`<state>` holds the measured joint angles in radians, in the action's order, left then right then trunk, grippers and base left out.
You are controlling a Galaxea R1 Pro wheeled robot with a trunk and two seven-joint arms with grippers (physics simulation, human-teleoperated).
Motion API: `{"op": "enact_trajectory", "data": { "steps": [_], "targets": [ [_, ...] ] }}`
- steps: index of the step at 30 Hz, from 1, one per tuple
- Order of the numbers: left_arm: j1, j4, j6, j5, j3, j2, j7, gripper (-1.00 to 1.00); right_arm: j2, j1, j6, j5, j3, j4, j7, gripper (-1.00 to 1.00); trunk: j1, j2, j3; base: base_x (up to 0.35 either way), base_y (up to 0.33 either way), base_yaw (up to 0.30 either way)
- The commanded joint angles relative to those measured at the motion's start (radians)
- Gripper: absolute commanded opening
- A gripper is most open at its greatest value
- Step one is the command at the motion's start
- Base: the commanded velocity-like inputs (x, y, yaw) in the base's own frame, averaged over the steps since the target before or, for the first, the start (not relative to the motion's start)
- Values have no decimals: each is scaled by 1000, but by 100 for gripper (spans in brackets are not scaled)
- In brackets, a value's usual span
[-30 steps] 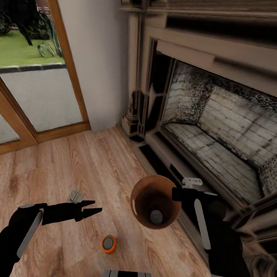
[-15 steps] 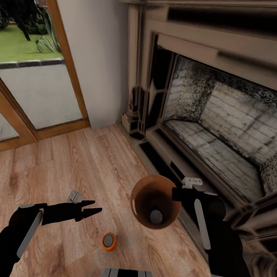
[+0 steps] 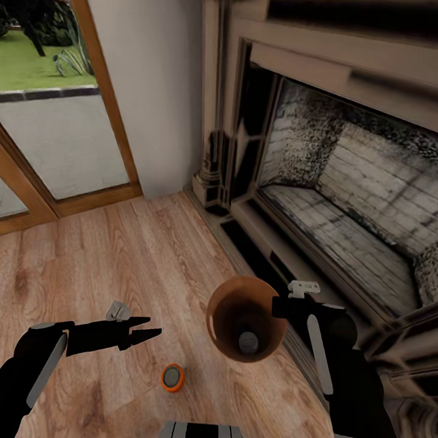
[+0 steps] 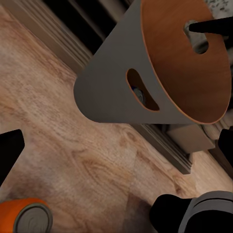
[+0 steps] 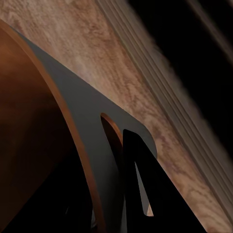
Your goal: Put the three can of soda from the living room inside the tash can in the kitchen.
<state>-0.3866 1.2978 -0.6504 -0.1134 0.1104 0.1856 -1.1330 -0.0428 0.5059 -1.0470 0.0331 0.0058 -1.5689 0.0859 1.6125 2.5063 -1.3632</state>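
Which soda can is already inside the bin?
The soda can showing its grey top at the bottom of the bin. The other can stands on the wood floor near the left gripper.

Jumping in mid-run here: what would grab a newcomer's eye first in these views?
Probably the trash can, held off the wood floor by the right gripper at its rim, with one soda can's grey top showing at its bottom. Next, the orange can standing on the floor near the robot, just beyond the empty left gripper. Behind them looms the big fireplace.
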Motion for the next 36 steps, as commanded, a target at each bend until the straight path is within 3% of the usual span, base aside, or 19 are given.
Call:
{"op": "enact_trajectory", "data": {
  "steps": [1, 36],
  "targets": [
    [0, 0, 0, 0, 0, 0, 0, 100, 0, 0, 0, 21, 0, 0, 2, -100, 0, 0, -2, 0, 0, 0],
    [0, 0, 0, 0, 0, 0, 1, 100, 0, 0, 0, 21, 0, 0, 2, -100, 0, 0, -58, 0, 0, 0]
  ]
}}
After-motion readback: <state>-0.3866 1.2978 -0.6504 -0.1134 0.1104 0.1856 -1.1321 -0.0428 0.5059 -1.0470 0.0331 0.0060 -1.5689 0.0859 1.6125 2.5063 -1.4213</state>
